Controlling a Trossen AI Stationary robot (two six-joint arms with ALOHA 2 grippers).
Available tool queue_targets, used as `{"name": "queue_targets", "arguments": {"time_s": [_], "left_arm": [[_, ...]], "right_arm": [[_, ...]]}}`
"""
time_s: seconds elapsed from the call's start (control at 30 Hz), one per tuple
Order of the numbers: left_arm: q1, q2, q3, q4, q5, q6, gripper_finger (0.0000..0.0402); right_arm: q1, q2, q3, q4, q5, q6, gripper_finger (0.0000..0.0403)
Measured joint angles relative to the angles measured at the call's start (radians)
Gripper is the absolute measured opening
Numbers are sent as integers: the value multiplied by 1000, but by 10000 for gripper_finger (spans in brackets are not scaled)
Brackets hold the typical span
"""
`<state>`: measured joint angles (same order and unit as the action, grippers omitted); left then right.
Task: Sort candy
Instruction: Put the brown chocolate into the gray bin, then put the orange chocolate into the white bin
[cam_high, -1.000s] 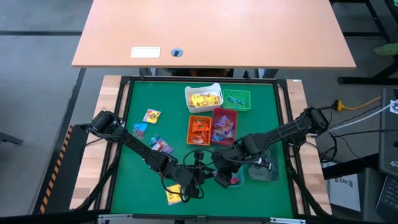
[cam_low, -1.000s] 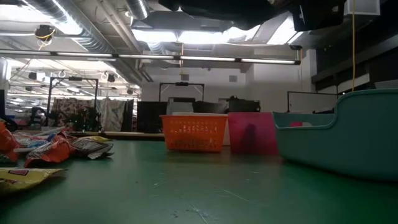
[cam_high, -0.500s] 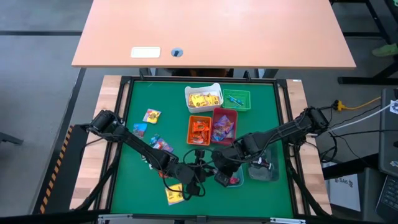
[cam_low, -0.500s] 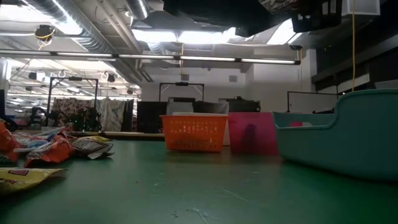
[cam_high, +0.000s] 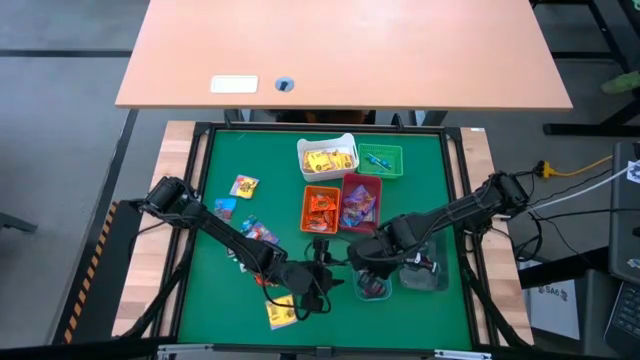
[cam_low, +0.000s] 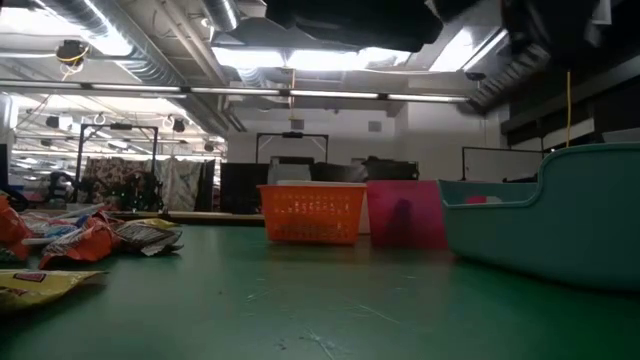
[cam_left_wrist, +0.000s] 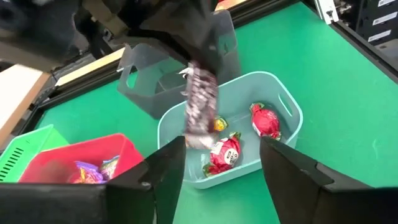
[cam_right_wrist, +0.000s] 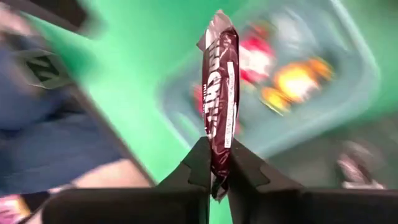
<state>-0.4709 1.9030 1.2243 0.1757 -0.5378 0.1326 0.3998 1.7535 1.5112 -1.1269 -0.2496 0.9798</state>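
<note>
Your green mat (cam_high: 215, 200) is lying flat and matte inside a black frame on the wooden bench.

Bins are sitting in a cluster mid-mat: a white bin (cam_high: 327, 157) holding yellow wrappers, a small green mesh bin (cam_high: 381, 161) with one bluish piece, an orange lattice bin (cam_high: 321, 211) with orange-red sweets, a red bin (cam_high: 360, 201) with mixed purple and bright wrappers. A smooth pale-teal bin (cam_left_wrist: 281, 118), rounded, with slot handles, is holding three foil-wrapped sweets: two red ones and a small yellow one. A clear plastic bin (cam_left_wrist: 149, 74) is standing just beside it.

Your left gripper (cam_left_wrist: 214, 165) is hanging near the teal bin, fingers spread apart, nothing between them.

Your right gripper (cam_right_wrist: 214, 163) is hovering above the teal bin, fingers clenched on the lower end of a dark brown candy bar (cam_right_wrist: 222, 93). It's long, glossy, crinkled, with white lettering, and it's sticking straight out from the fingertips. In the left wrist view the same bar (cam_left_wrist: 200, 106) is dangling over the teal bin's rim.

Loose candy (cam_high: 258, 232) is lying on the mat's left half: several crumpled multicolour wrappers, plus a flat yellow packet (cam_high: 281, 312) near the front edge beside the left gripper.
</note>
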Motion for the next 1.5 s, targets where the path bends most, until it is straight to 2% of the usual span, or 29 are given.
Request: {"name": "queue_targets", "arguments": {"time_s": [0.17, 0.37, 0.67, 0.93, 1.07, 1.2, 1.33, 1.5], "left_arm": [[0, 0, 0, -3, 2, 0, 200], [0, 0, 1, -5, 6, 0, 197], [-19, -23, 1, -49, 1, -9, 197], [-71, -149, 1, -304, 4, -110, 197], [-100, -208, 1, -515, 12, -247, 197], [-119, -240, 1, -730, 85, -395, 197], [-128, -240, -5, -893, 171, -463, 197], [-128, -235, -59, -902, 217, -410, 197]], "right_arm": [[0, 0, 0, -192, 48, 8, 15], [28, 0, 0, -443, 71, 11, 32], [110, -7, -15, -440, 75, 7, 28], [199, -9, -108, -445, 82, -41, 32], [229, -9, -138, -445, 51, -30, 32], [238, -9, -140, -445, 29, -16, 38], [235, -9, -140, -445, 30, -16, 76], [235, -9, -140, -444, 51, -20, 135]]}}
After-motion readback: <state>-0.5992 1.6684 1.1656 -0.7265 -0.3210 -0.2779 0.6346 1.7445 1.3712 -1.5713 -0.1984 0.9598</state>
